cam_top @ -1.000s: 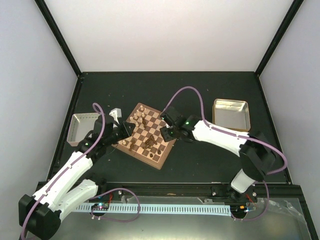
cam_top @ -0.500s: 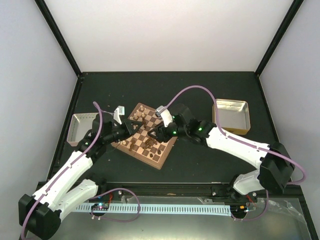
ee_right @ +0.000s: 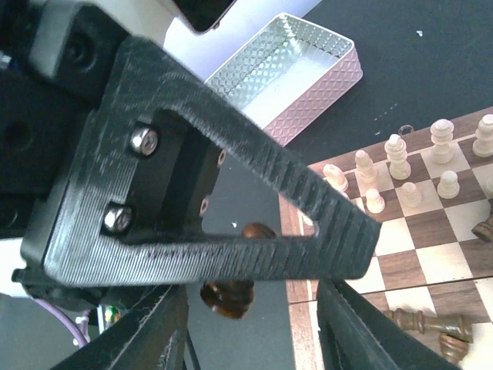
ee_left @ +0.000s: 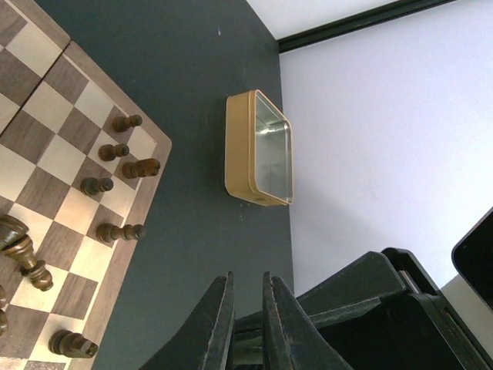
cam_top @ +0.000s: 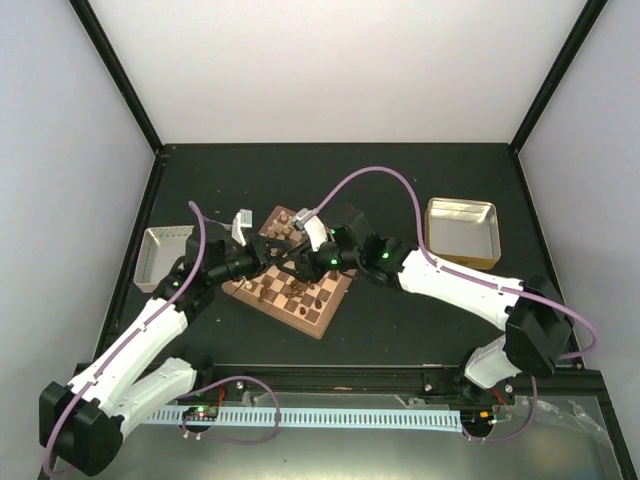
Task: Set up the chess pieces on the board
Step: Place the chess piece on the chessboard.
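The board point(cam_top: 318, 328) lies at mid-table, turned like a diamond. Cream pieces point(ee_right: 398, 154) stand in rows at its far corner. Dark pieces point(ee_left: 115, 150) stand along its right edge, and some lie toppled mid-board point(ee_right: 424, 325). My left gripper point(cam_top: 270, 250) hovers over the board's left corner, its fingers point(ee_left: 223, 308) nearly together. In the right wrist view a dark brown piece point(ee_right: 231, 299) hangs in the air right behind the left finger point(ee_right: 254, 208). My right gripper point(cam_top: 300, 262) faces it, jaws wide open on either side of that piece, touching nothing.
A gold metal tray point(cam_top: 462, 230) stands right of the board and also shows in the left wrist view point(ee_left: 259, 150). A silver ribbed tray point(cam_top: 165, 255) stands left of the board and shows in the right wrist view point(ee_right: 285, 73). Both arms meet above the board.
My right gripper has swung left across the board until it faces the left gripper. The left gripper has shifted slightly right toward it.
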Controlling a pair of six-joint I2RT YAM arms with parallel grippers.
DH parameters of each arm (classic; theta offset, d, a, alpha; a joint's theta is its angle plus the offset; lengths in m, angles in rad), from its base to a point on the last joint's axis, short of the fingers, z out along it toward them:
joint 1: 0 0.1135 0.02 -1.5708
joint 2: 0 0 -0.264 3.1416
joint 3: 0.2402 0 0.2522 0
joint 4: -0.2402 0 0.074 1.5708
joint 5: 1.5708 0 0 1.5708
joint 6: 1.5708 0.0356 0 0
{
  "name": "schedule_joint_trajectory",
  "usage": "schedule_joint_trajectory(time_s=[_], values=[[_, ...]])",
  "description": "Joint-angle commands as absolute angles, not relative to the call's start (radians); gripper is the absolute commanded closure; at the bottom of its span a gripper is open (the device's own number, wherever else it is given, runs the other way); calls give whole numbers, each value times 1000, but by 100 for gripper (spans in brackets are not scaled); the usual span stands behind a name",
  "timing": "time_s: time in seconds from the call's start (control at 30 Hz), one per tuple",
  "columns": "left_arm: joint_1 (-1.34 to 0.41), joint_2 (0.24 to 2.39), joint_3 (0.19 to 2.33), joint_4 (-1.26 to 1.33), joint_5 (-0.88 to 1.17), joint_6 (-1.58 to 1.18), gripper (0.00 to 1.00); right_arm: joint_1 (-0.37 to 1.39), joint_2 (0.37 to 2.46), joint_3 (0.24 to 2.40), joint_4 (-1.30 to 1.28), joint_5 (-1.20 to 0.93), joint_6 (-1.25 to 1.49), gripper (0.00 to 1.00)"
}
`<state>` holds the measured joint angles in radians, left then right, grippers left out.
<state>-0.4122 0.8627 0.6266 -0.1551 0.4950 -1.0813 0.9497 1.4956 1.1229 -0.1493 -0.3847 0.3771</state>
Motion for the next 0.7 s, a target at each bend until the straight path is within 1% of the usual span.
schedule_joint_trajectory(time_s=[0.0,0.1,0.33,0.43,0.5,0.57,0.63,0.67], values=[[-405,870,670,-108,549,-1116,98,957,1522,1168,-131,-357,411,55],[-405,872,667,-98,563,-1128,98,957,1534,1178,-135,-345,430,61],[-405,873,664,-86,584,-1133,97,957,1516,1154,-98,-316,430,86],[-405,872,663,-95,587,-1120,94,957,1491,1128,-65,-308,409,90],[-405,870,663,-103,588,-1101,89,957,1482,1118,-67,-302,385,93],[-405,866,665,-114,585,-1075,81,957,1474,1103,-65,-305,346,93],[-401,860,668,-129,585,-1051,68,957,1460,1071,-53,-319,282,93],[-398,855,671,-133,587,-1031,59,956,1450,1049,-41,-322,248,93]])
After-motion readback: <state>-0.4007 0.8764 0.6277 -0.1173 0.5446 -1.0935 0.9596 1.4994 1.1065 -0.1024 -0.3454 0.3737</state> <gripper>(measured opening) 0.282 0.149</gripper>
